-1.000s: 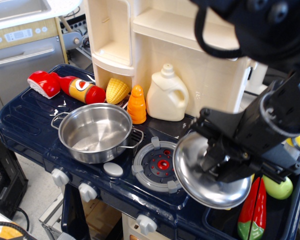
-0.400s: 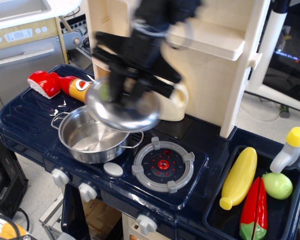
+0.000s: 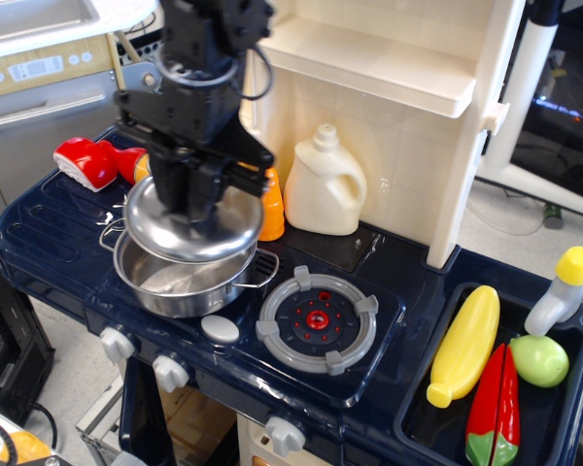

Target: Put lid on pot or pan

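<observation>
Above the stainless-steel pot (image 3: 185,270) on the toy stove desk (image 3: 39,243), the end effector (image 3: 192,199) is clamped on the lid (image 3: 189,226), presumably at its hidden centre knob. The lid looks rigid, light and slippery; the knob seems the surest hold.

cream toy-kitchen shelf unit (image 3: 369,58) | steel appliance (image 3: 39,87) left | pale floor (image 3: 525,218)

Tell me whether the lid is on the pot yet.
Not yet. The lid hangs in the gripper just above the pot, whose front rim and inner wall show below it.
</observation>
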`<control>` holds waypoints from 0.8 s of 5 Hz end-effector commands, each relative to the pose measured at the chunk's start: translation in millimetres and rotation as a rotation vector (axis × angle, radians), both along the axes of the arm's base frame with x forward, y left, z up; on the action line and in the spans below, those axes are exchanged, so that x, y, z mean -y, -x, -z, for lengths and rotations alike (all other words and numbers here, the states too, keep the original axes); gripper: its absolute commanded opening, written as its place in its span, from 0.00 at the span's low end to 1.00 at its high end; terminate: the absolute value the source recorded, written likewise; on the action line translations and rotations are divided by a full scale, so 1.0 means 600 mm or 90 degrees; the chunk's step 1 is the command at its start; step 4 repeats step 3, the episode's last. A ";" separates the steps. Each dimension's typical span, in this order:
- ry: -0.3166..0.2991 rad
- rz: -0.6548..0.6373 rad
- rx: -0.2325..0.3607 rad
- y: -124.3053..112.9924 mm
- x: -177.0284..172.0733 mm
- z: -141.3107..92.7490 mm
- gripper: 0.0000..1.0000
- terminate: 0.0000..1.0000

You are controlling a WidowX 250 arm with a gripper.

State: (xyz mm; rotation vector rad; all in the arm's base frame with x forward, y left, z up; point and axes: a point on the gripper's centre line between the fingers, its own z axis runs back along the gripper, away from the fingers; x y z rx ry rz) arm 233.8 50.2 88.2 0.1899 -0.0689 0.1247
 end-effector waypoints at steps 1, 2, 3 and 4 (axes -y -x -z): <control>0.012 0.024 -0.010 0.000 -0.031 0.017 1.00 0.00; 0.038 0.026 -0.027 -0.003 -0.027 0.022 1.00 0.00; 0.038 0.026 -0.027 -0.003 -0.027 0.022 1.00 1.00; 0.038 0.026 -0.027 -0.003 -0.027 0.022 1.00 1.00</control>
